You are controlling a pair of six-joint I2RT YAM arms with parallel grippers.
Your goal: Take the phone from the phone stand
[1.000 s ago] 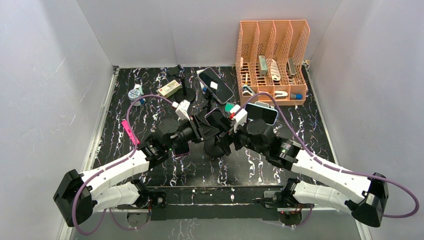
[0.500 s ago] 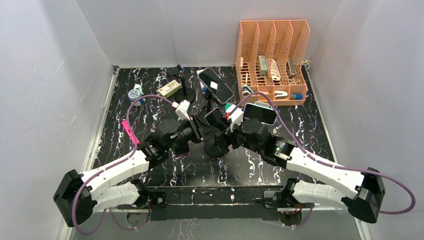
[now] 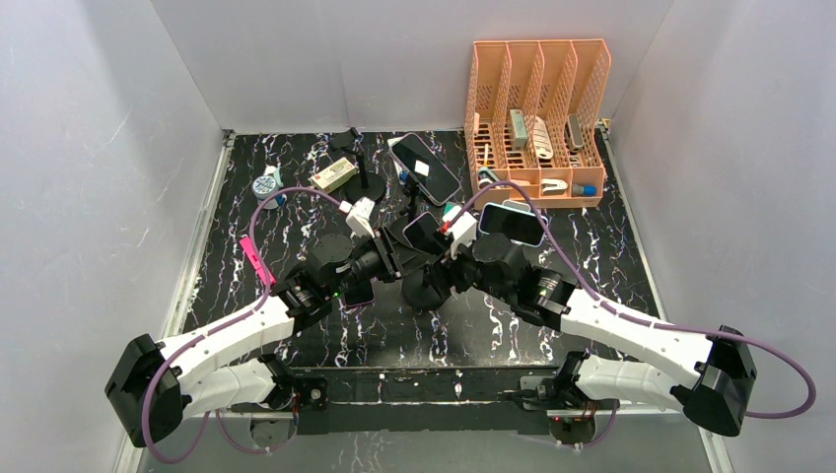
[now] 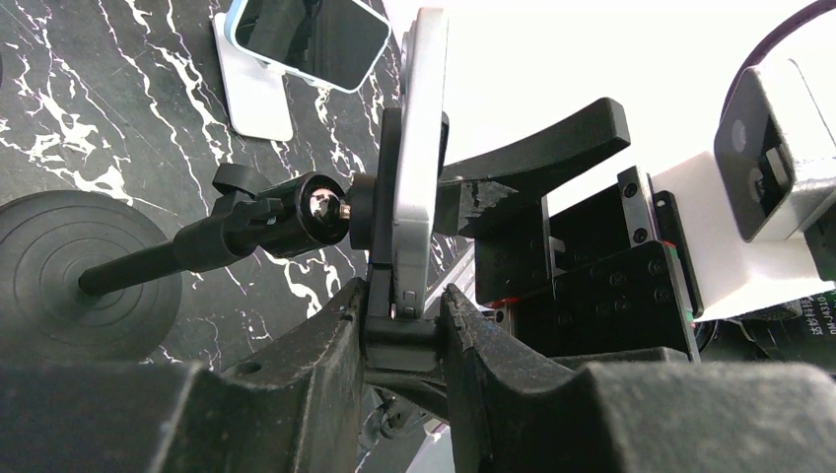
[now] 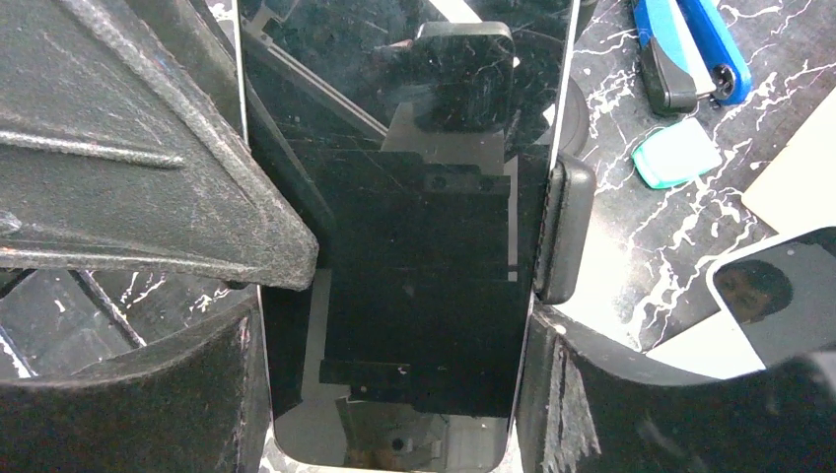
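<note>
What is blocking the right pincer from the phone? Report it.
Nothing visible. The right pincer straddles the phone, a finger beside each long edge. The side clamp of the stand holds the phone just past one finger; the left pincer grips the stand.

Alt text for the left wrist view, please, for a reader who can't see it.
The left gripper pinches the bottom bracket of a black phone stand whose clamp holds a phone, seen edge-on. The right gripper sits close on the phone's right. Behind, a second phone leans on a white stand on the marbled table.
</note>
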